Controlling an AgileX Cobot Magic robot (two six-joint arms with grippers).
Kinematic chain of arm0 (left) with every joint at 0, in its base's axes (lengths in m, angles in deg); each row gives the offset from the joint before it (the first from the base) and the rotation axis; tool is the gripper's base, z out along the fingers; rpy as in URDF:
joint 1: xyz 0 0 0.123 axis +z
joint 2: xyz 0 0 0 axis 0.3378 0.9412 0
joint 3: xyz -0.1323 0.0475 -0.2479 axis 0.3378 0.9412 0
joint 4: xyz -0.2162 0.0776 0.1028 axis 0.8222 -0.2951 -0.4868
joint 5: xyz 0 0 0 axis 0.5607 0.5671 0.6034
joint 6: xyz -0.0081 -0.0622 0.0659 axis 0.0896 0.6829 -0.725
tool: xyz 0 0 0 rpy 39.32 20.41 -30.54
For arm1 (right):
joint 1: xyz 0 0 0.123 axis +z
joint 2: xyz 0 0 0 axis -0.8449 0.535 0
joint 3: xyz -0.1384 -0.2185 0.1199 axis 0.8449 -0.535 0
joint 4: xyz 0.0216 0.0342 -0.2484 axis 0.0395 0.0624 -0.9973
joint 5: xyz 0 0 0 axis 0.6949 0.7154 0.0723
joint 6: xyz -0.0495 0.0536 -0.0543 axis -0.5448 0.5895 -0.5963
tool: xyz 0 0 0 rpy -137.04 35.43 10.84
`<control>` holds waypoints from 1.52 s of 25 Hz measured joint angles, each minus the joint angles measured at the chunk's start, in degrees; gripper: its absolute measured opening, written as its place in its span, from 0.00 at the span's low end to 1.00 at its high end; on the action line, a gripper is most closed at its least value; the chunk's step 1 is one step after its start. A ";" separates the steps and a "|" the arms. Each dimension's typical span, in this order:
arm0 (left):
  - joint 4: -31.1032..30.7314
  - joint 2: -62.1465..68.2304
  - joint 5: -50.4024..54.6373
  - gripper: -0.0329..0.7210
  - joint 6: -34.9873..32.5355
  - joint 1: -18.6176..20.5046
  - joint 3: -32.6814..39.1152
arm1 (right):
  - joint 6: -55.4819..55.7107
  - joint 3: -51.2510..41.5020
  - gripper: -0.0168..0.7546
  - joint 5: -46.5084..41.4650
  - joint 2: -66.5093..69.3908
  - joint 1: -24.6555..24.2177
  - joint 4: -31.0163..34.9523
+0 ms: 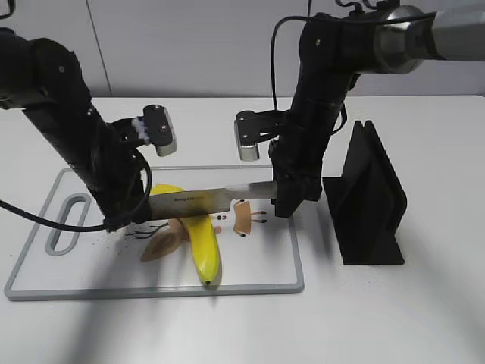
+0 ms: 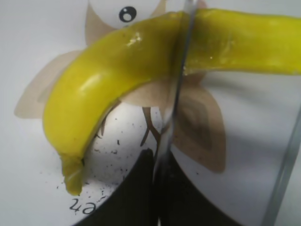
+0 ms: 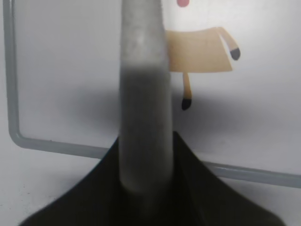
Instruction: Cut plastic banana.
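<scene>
The yellow plastic banana [image 1: 203, 246] lies on the white cutting board [image 1: 258, 273], its dark tip toward the front edge. A knife [image 1: 220, 199] lies level across its far part. My right gripper [image 1: 286, 201] is shut on the grey knife handle [image 3: 141, 84] over the board's right side. My left gripper [image 1: 125, 216] is at the blade's tip end. In the left wrist view the thin blade [image 2: 176, 94] crosses the banana [image 2: 117, 70] and runs between the closed left fingers [image 2: 157, 165]. The right fingers [image 3: 143, 188] clasp the handle.
A black knife holder [image 1: 367, 201] stands on the table just right of the board. The board has a grey rim [image 3: 14, 94], a handle slot [image 1: 67, 224] at its left end and printed cartoon pictures [image 1: 244, 218]. Small dark specks lie near the banana's stem.
</scene>
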State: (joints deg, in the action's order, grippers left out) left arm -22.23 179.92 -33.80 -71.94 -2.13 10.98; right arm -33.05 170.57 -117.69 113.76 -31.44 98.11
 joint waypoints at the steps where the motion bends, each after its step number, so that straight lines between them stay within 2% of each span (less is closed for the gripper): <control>1: 0.24 0.12 -0.07 0.04 0.00 0.07 0.00 | 0.16 0.29 0.28 -0.05 0.13 0.07 -0.26; 11: -1.45 -3.13 0.46 0.04 0.16 0.00 -0.60 | 2.52 0.76 0.28 -0.02 -3.03 0.50 -1.78; 19: -4.77 -15.24 7.32 0.03 0.54 -0.19 -3.26 | 3.10 0.66 0.28 -1.62 -13.97 0.69 -1.16; 30: -4.64 -20.77 9.27 0.06 0.89 -0.31 -3.54 | 3.10 0.66 0.28 -2.26 -18.75 0.80 -0.66; 31: -4.64 -20.77 9.20 0.10 1.00 -0.31 -3.54 | 3.10 0.66 0.28 -2.41 -18.75 0.80 -0.55; 33: -4.71 -20.84 8.99 0.27 1.47 -0.31 -3.54 | 3.25 0.66 0.27 -2.92 -18.75 0.80 -0.48; 37: -4.76 -20.84 7.74 0.77 1.73 -0.25 -3.54 | 4.39 0.66 0.27 -2.87 -18.75 0.69 -1.18; 38: -4.76 -20.84 6.80 0.83 1.79 -0.25 -3.54 | 4.46 0.66 0.27 -2.87 -18.75 0.69 -1.32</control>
State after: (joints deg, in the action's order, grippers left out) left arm -26.99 159.08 -27.00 -70.15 -2.38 7.44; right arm -28.59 171.23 -120.56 95.01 -30.75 96.79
